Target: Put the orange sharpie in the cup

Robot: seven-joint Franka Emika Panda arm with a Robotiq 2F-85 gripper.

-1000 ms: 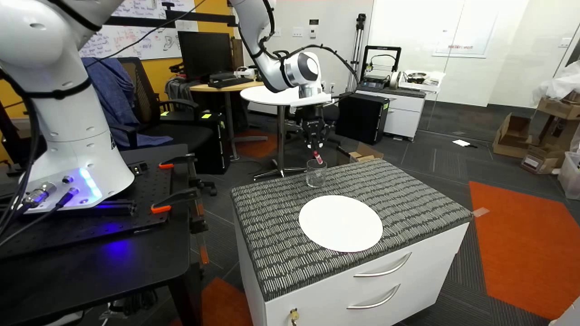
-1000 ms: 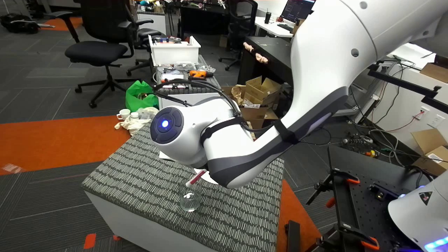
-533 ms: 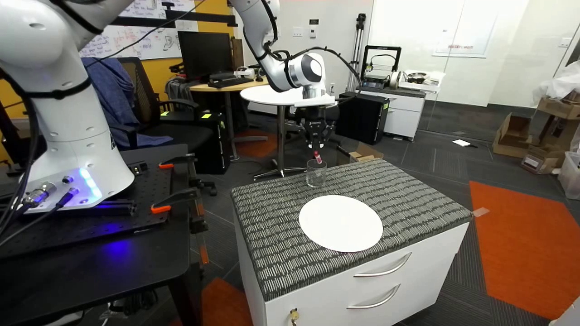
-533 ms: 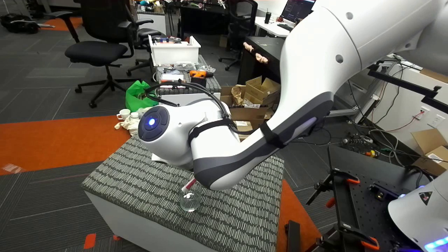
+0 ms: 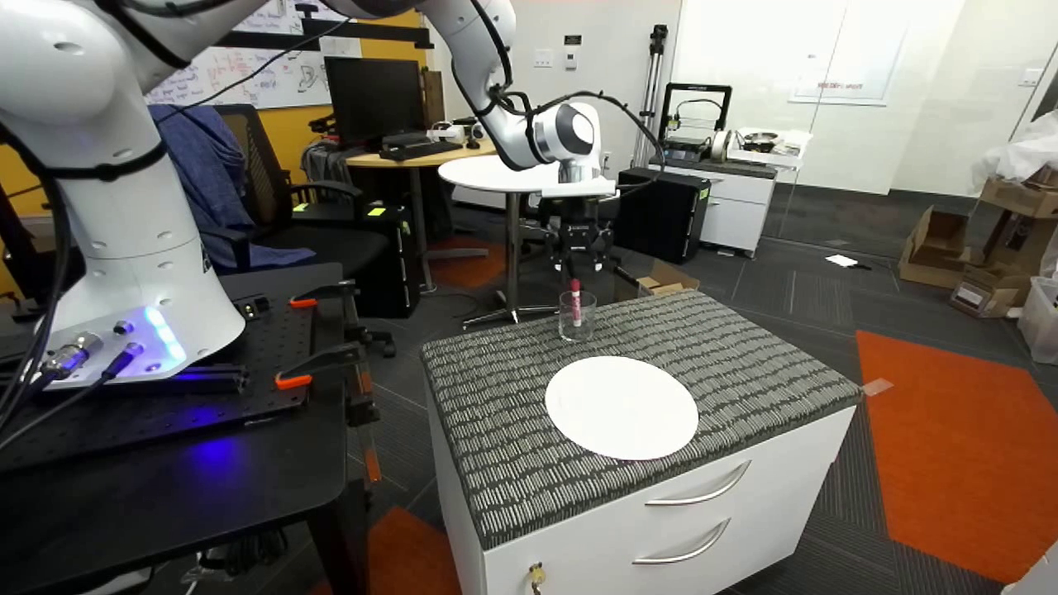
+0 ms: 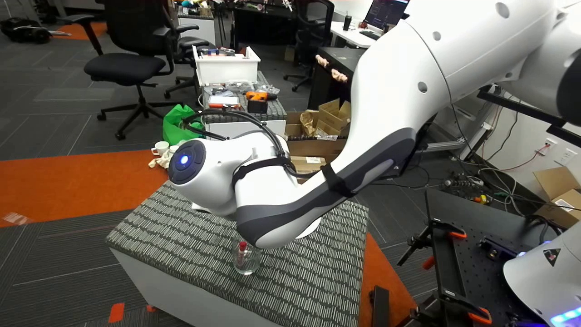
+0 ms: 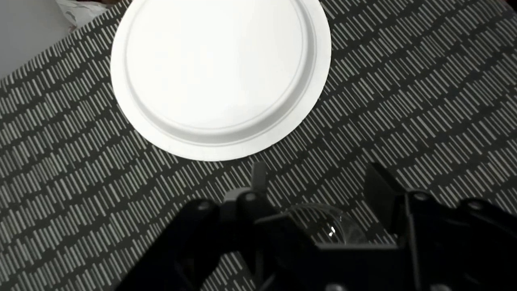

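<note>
State change: release. The fingers (image 7: pixel 383 198) now stand spread apart with nothing between their tips, and the orange sharpie (image 5: pixel 576 302) is no longer held. Both exterior views show it standing in the cup (image 5: pixel 588 320), near upright; its upper end projects above the rim. The tilt it shows in the grip is gone. Whether its lower end bears on the cup's base cannot be told through the clear wall.

Position: the fingers are above the cup, with tips clear of the sharpie. In the wrist view, part of the cup's rim shows between the fingers; the sharpie is not visible there. In an exterior view the arm (image 6: pixel 272 186) blocks the fingers from sight. The cup stands upright on the patterned worktop (image 5: pixel 760 372), apart from the white plate (image 5: pixel 621 407); neither is displaced by the release.

Task significance: the placing step appears complete, since the sharpie is in the cup without support from the fingers. Remaining action, as judged: withdraw straight upward with the fingers spread. Caution: a sideways move or early closing may catch the sharpie's upper end and tip the cup.
</note>
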